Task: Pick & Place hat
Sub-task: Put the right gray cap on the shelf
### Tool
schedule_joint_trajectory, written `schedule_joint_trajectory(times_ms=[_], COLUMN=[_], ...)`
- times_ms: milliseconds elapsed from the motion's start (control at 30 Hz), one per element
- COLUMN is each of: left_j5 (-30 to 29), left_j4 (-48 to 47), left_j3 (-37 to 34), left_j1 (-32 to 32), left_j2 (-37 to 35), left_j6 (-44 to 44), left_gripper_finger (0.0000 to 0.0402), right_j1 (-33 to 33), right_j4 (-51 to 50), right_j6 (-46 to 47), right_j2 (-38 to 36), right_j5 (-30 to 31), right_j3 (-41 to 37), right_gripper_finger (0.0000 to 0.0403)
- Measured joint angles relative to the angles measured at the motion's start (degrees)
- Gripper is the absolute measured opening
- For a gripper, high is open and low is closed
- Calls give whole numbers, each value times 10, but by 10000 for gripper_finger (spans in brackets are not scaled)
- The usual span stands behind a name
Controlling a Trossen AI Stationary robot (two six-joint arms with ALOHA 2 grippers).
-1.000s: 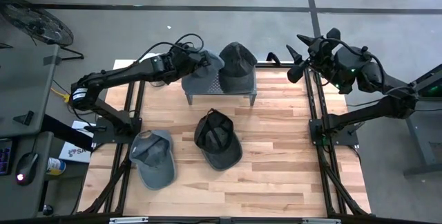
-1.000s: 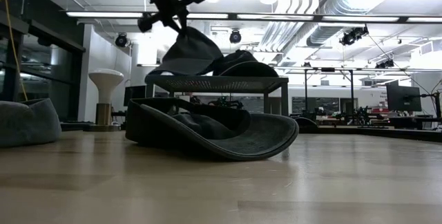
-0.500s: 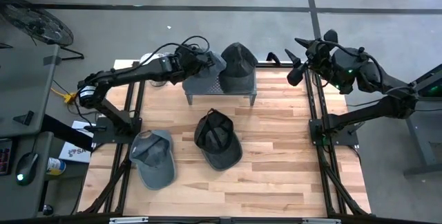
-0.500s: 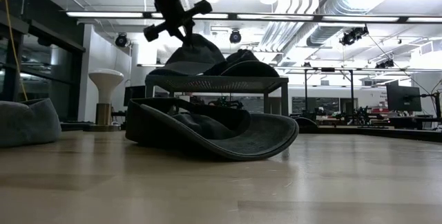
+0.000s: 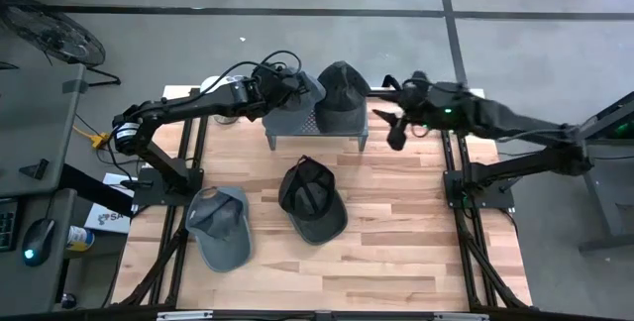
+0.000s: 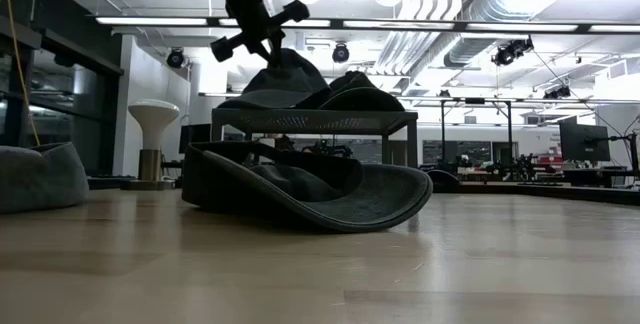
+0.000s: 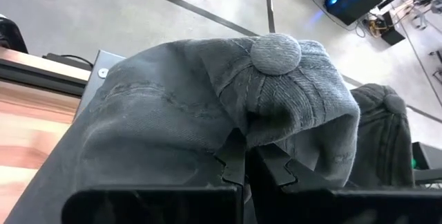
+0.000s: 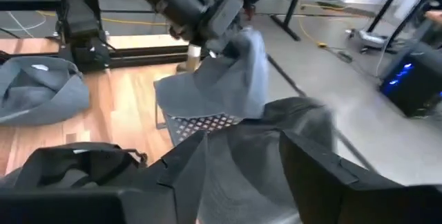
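Observation:
A small grey mesh stand [image 5: 315,135] stands at the table's far middle. On its right half rests a dark cap [image 5: 342,93] on its rim. My left gripper [image 5: 280,88] is shut on a grey cap [image 5: 295,105] over the stand's left half. My right gripper [image 5: 388,128] hangs open just off the stand's right end. In the right wrist view the dark cap [image 8: 266,141] lies ahead of its spread fingers, and I see no touch. My left gripper pinches a raised fold of the grey cap's crown [image 7: 242,124] between its two fingers, just below the top button [image 7: 275,50]. It comes slanting down from the table's left. The cap's lower rim [image 6: 262,104] sits on the stand top [image 6: 315,119], crown up.
A black cap [image 5: 312,199] lies upside down at the table's middle, and another grey cap [image 5: 220,227] lies near the left front. The stand's legs and the dark frame rails [image 5: 454,177] along both table sides bound the room.
My right gripper has swung down and toward the table's left, from beyond the right rail to the stand's right end, turning as it went. My left gripper has barely moved with the grey cap, whose rim was already on the stand top.

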Motion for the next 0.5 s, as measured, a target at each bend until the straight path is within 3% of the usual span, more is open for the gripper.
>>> schedule_joint_trajectory(times_ms=[133, 333, 500], left_j5=[-4, -18, -36], left_j4=[7, 12, 35], left_j3=[0, 0, 0], left_j1=[0, -1, -1], left_j2=[0, 0, 0], left_j6=[0, -14, -16], left_gripper_finger=[0, 1, 1], right_j1=[-41, -89, -109], right_j4=[80, 157, 221], right_j6=[29, 63, 75], right_j2=[0, 0, 0], right_j5=[-23, -87, -124], right_j3=[-71, -148, -195], right_gripper_finger=[122, 18, 8])
